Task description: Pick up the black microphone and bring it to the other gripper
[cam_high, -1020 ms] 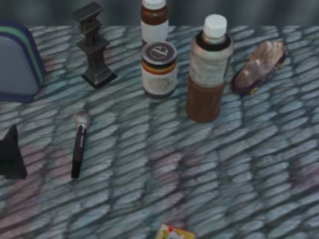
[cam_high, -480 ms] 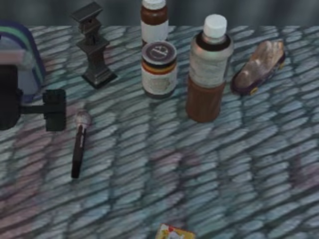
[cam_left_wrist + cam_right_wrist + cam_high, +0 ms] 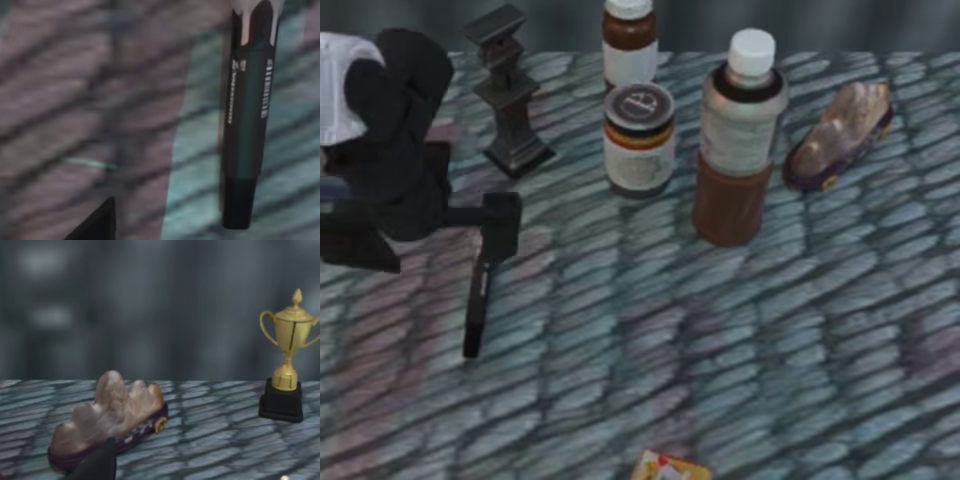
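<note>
The black microphone (image 3: 475, 305) lies flat on the table at the left, its handle pointing toward the front edge. My left gripper (image 3: 502, 228) hangs over its upper end and hides the mesh head from the top view. In the left wrist view the handle (image 3: 246, 130) lies off to one side of the open jaws, apart from the one fingertip (image 3: 97, 225) that shows. My right gripper is out of the top view. Its wrist view shows one fingertip (image 3: 100, 462) low over the table, with nothing held.
A dark pedestal figure (image 3: 510, 95) stands just behind the left arm. A jar (image 3: 638, 140), a tall brown bottle (image 3: 740, 140) and a smaller bottle (image 3: 628, 40) stand mid-back. Bread in a purple tray (image 3: 840, 135) lies back right, near a gold trophy (image 3: 287, 365). A small box (image 3: 665, 468) lies at the front edge.
My left arm has swung in from the left edge and rightward until its gripper covers the microphone's head. The microphone has not moved.
</note>
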`<act>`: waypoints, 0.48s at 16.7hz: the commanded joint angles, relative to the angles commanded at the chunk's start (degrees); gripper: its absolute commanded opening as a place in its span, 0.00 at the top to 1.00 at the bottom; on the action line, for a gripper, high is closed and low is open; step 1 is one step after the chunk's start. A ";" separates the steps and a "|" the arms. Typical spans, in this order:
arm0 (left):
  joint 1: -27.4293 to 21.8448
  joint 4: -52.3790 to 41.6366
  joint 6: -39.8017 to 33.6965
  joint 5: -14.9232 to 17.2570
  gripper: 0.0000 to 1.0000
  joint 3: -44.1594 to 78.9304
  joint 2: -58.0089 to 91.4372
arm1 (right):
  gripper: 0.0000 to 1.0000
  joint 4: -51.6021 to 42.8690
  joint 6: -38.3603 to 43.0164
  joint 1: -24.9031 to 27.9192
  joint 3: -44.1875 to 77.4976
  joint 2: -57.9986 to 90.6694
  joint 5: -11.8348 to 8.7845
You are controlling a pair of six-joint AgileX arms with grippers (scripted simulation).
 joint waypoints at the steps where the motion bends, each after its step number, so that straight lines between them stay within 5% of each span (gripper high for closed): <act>1: -0.22 -0.94 -0.21 -0.06 0.00 0.96 1.57 | 0.00 0.00 0.00 0.00 0.00 0.00 0.00; 8: -0.12 -1.50 -0.34 -0.12 0.00 1.55 2.96 | 0.00 0.00 0.00 0.00 0.00 0.00 0.00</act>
